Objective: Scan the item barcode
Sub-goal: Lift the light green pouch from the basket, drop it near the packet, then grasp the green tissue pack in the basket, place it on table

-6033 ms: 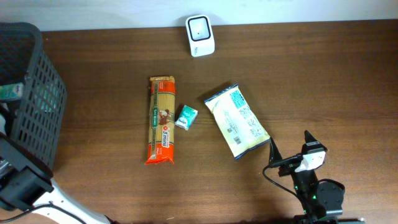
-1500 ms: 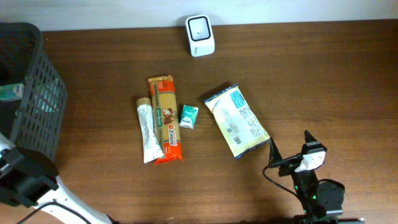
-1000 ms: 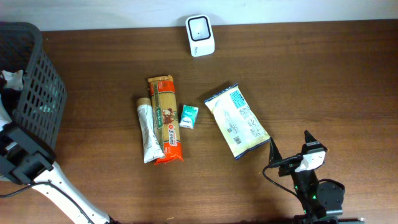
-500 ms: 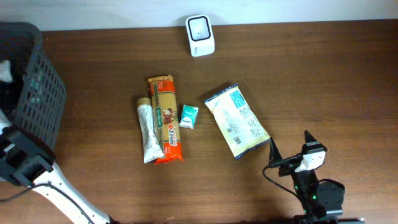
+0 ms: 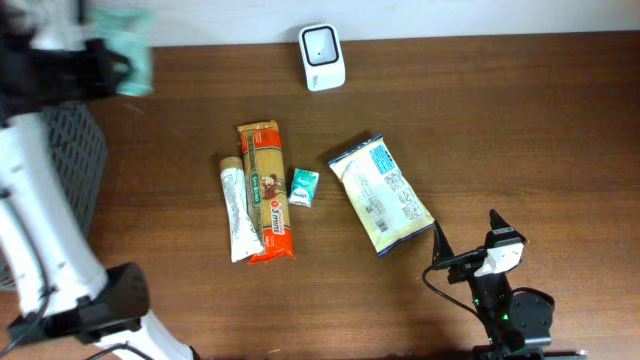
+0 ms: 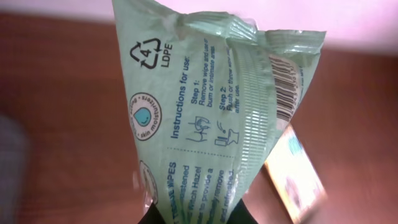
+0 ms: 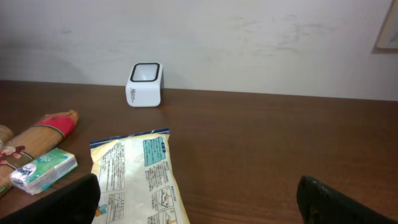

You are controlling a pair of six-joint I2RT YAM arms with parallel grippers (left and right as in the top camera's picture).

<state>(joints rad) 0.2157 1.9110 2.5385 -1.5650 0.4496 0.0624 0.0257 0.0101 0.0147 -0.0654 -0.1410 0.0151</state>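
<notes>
- Your left tool [image 6: 196, 215] was clenched on the bottom edge of the pale green plastic wipes packet [image 6: 205, 112]. The packet was held in the air, clear of the brown wooden table [image 5: 520, 120].
- The packet's long axis ran straight out from the left tool's fingertips, with the gathered seam at the far end.
- The white box-shaped barcode scanner [image 5: 322, 43] stood well off to the right of the left tool, by the table's far edge. I'd judge the coming move to be a sweep to the right.
- Your right tool [image 7: 198, 183] was released, jaws wide and empty, low over the table. The scanner [image 7: 145, 84] lay far ahead of it and to its left.
- The left tool looked the nearer of the two to the scanner, and it had the packet.
- The packet's barcode [image 6: 286, 87] sat along the right-hand edge in the left wrist view. It curled round a crease, so only part of its bars showed.
- In the overhead view the left tool and the packet [image 5: 128, 62] were smeared by motion, so you couldn't read the packet's tilt there.
- You couldn't tell whether the barcode faced the scanner's window.
- The packet filled the left wrist view and hid the scanner from it; its lower print was cut off by the frame.
- The left arm covered most of the black mesh basket [image 5: 85, 165], so its contents were hidden.
</notes>
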